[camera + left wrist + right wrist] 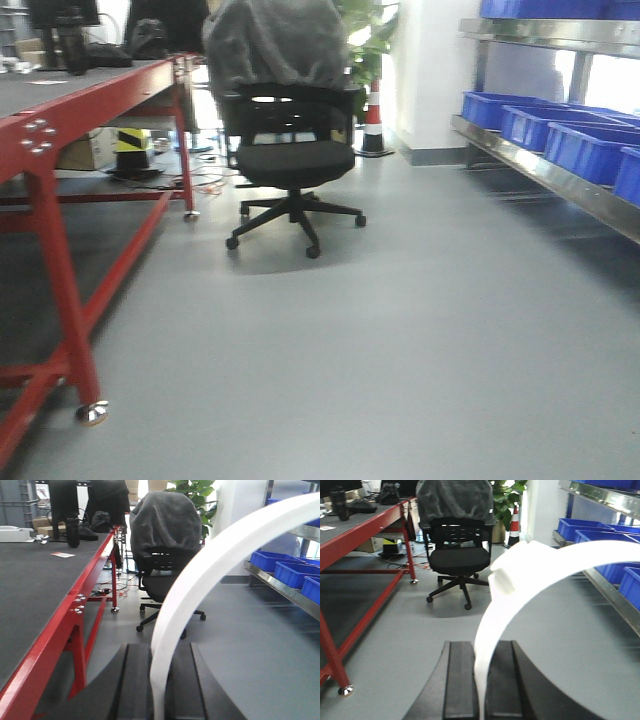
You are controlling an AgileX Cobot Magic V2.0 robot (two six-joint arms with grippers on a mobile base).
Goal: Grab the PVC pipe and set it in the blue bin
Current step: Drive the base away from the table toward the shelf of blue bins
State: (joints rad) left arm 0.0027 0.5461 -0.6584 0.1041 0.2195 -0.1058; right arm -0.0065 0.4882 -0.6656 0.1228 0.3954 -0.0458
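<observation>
- The left gripper (159, 652) has its two black pads closed in tight on a white PVC pipe (200, 575). The pipe stands up out of the narrow slot between them and sweeps off in a long curve toward 2 o'clock.
- The right gripper (481, 650) looks much the same: jaws nearly together and pinching white pipe, which arcs up and over toward 3 o'clock. This length has a stepped lump (506, 575) on it, maybe a coupling.
- I can't tell whether both grippers hold one bent pipe or two separate pieces.
- So the pipe is off the ground and in hand. The grab looks done, and I'd call this the carrying stage.
- From the front camera, the blue bins (590, 150) sit in a row on a steel shelf (560, 190) at about 2 o'clock, well apart from the grippers. No pipe is in any bin that I can see.
- Dead ahead at 12 o'clock is an office chair (290, 150) with a grey cloth over its back. A red-framed table (90, 100) runs along 9 to 10 o'clock, and there is bare grey floor between.
- Next, I reckon the robot needs to swing toward the shelf and close in. It should bring the pipe over an open bin and only then part the jaws.
- The long curve could snag the shelf edge, so it wants a slow approach.
</observation>
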